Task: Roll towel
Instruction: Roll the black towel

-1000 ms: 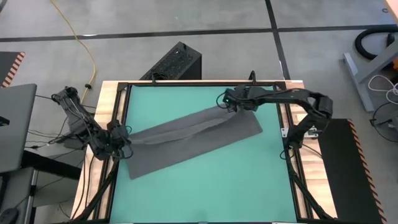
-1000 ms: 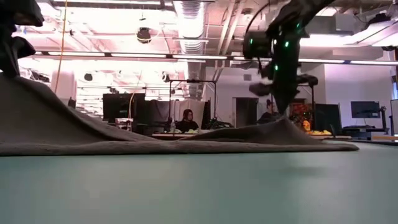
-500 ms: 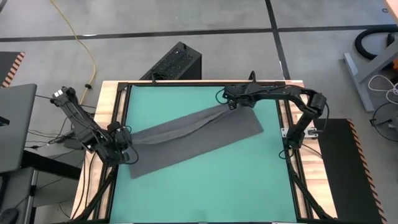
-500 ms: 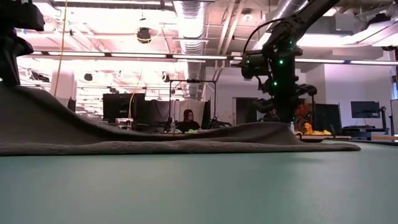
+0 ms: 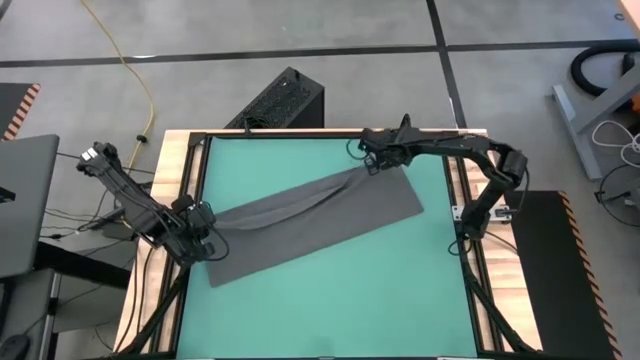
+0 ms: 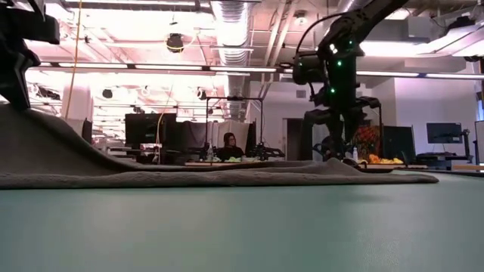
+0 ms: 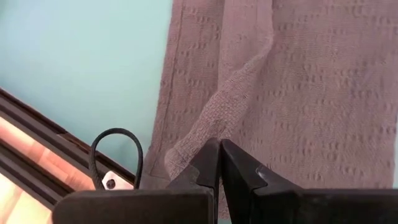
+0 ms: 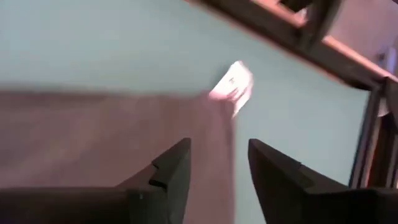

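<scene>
Fingers of the left gripper (image 7: 219, 163) are pressed together, pinching a raised fold at the far-left corner of the dark grey towel (image 5: 315, 221). From there the towel stretches diagonally across the teal mat (image 5: 320, 300) on the bench. At its far-right corner, the right gripper (image 5: 377, 163) hovers just above, fingers (image 8: 171, 168) apart, with the cloth's edge showing between them.
</scene>
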